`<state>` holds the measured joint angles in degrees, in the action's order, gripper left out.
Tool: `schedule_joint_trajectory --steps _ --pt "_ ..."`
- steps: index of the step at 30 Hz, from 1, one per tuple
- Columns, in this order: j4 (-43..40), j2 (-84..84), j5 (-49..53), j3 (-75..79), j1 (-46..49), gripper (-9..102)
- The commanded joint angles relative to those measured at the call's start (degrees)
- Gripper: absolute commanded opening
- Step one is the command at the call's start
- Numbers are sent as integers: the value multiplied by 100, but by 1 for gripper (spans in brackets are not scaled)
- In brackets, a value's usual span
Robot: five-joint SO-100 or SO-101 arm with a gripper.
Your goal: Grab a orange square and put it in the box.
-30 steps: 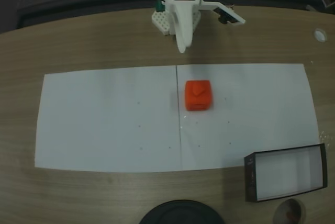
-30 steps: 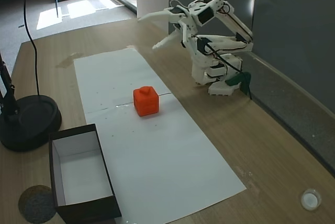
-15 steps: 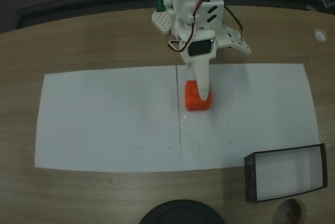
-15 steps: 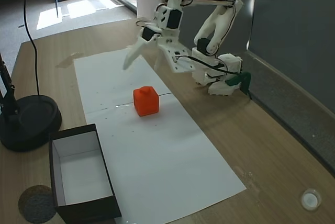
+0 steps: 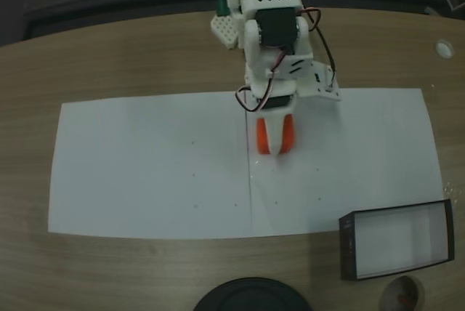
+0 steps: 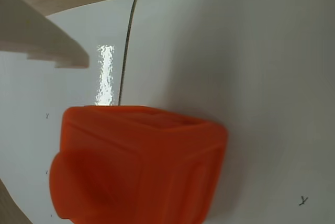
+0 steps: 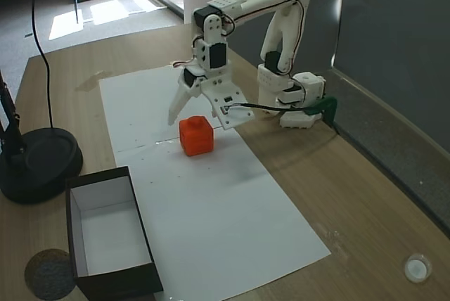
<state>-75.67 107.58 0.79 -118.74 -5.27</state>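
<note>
The orange square [image 7: 196,136] sits on the white paper, near the seam down its middle. My gripper [image 7: 200,122] hangs just above it, open, with one jaw on each side of the cube and nothing held. In a fixed view from above, a white finger [image 5: 273,131] covers the middle of the orange square [image 5: 288,136]. The wrist view shows the orange square [image 6: 136,166] very close, with one finger [image 6: 42,38] at the upper left. The box [image 7: 116,281] stands apart from the cube at the paper's near left corner; from above the box [image 5: 347,249] lies at the lower right.
A white paper sheet [image 5: 145,166] covers the middle of the wooden table. A round black disc base [image 7: 39,160] with a pole stands beside the box. A small dark coaster [image 7: 49,273] and a white cap [image 7: 417,268] lie near the table edges.
The arm has swung out from its folded pose and come down over the orange square. The open gripper now straddles the cube; the cube and box have not moved.
</note>
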Motion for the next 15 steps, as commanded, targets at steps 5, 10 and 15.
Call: schedule_joint_trajectory --steps 5,10,15 --pt "352 -220 -343 281 -299 40" --pt "527 -659 -334 308 -255 40" --pt "729 -1081 -325 290 -237 23"
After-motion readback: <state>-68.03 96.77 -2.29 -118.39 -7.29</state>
